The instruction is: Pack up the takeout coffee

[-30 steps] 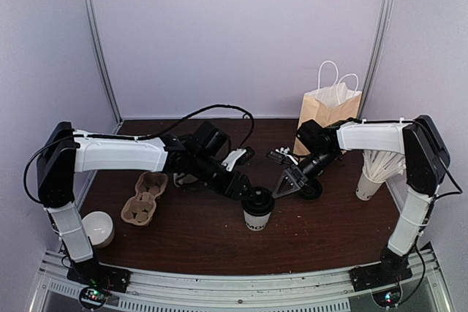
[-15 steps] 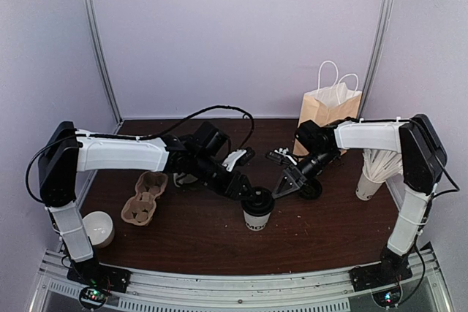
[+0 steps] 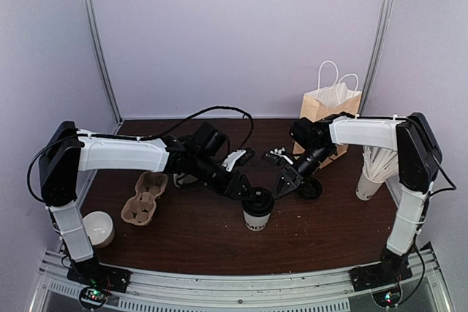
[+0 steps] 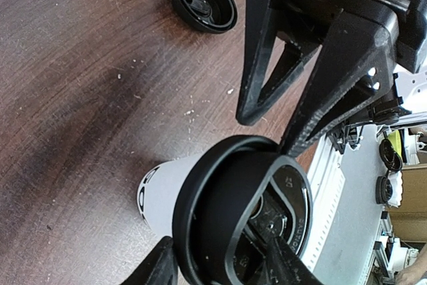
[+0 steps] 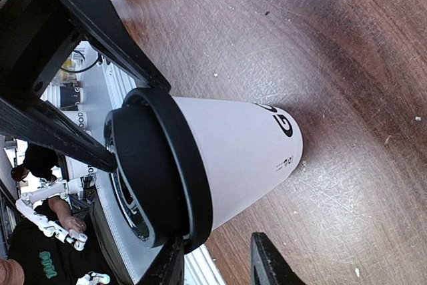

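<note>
From above, the cup [image 3: 257, 217] stands upright on the table [image 3: 205, 242] at front centre, with its black lid [image 3: 258, 201] on. The bag [image 3: 329, 111] is well apart at the back right. The left gripper [image 3: 245, 188] sits at the lid's rim. The right gripper [image 3: 284, 184] is just beside the cup on the other side, near a spare lid [image 3: 311, 189].

In the left wrist view, the left fingers [image 4: 160, 266] straddle the lid. Whether they actually pinch it, I cannot tell. The right jaws stand apart, tips at the rim.

In the right wrist view, those jaws are spread with only bare table between them, and the cup lies just ahead.

The cup is probably light, and its thin paper wall would dent under a hard squeeze. The lid could pop off if the cup is lifted by it. The safer hold looks like the side wall just under the lid, taken gently, with the cup kept upright.
</note>
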Robot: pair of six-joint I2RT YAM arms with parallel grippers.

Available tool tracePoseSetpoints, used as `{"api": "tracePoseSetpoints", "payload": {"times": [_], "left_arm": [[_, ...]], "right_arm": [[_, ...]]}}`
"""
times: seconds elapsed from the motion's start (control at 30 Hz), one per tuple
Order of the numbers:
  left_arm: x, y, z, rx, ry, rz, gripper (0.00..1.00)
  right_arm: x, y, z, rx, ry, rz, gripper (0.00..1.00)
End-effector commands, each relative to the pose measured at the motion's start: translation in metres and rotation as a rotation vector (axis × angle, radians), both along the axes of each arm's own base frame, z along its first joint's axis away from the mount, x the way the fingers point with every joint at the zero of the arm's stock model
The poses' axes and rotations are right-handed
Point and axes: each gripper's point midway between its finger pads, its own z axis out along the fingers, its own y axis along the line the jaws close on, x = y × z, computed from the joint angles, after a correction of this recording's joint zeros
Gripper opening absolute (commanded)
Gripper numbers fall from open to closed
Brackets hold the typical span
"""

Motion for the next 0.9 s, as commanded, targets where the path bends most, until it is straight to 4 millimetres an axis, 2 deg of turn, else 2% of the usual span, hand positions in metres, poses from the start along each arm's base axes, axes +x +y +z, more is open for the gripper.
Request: {"api": "tracePoseSetpoints", "payload": {"times": [0.0, 0.2, 0.3, 0.4, 0.53, 0.6, 0.67, 0.77, 0.87], "left_arm": [[0.000, 0.024, -0.063, 0.190, 0.035, 0.042, 0.46], [0.001, 0.028, -0.059, 0.211, 0.008, 0.027, 0.45], [0.002, 0.024, -0.046, 0.177, -0.001, 0.025, 0.45], [0.004, 0.018, -0.022, 0.128, -0.035, 0.022, 0.53], [0.012, 0.006, 0.022, 0.020, -0.110, 0.017, 0.68], [0.013, 0.000, 0.042, -0.020, -0.135, 0.005, 0.71], [0.016, -0.003, 0.054, -0.038, -0.153, 0.008, 0.74], [0.026, -0.001, 0.055, -0.010, -0.182, 0.043, 0.77], [0.033, -0.002, 0.048, 0.009, -0.193, 0.044, 0.78]], "right_arm": [[0.004, -0.001, -0.037, -0.127, -0.096, 0.048, 0.34], [0.006, 0.003, -0.006, -0.070, -0.167, 0.067, 0.37], [0.008, 0.002, 0.007, -0.060, -0.200, 0.079, 0.38], [0.009, 0.003, 0.018, -0.048, -0.221, 0.094, 0.40], [0.008, 0.005, 0.038, -0.010, -0.241, 0.114, 0.43], [0.009, 0.005, 0.048, 0.004, -0.263, 0.117, 0.45], [0.009, 0.003, 0.054, 0.010, -0.280, 0.120, 0.48], [0.002, -0.002, 0.060, 0.016, -0.293, 0.139, 0.53], [-0.010, -0.009, 0.056, 0.025, -0.304, 0.159, 0.57]]}}
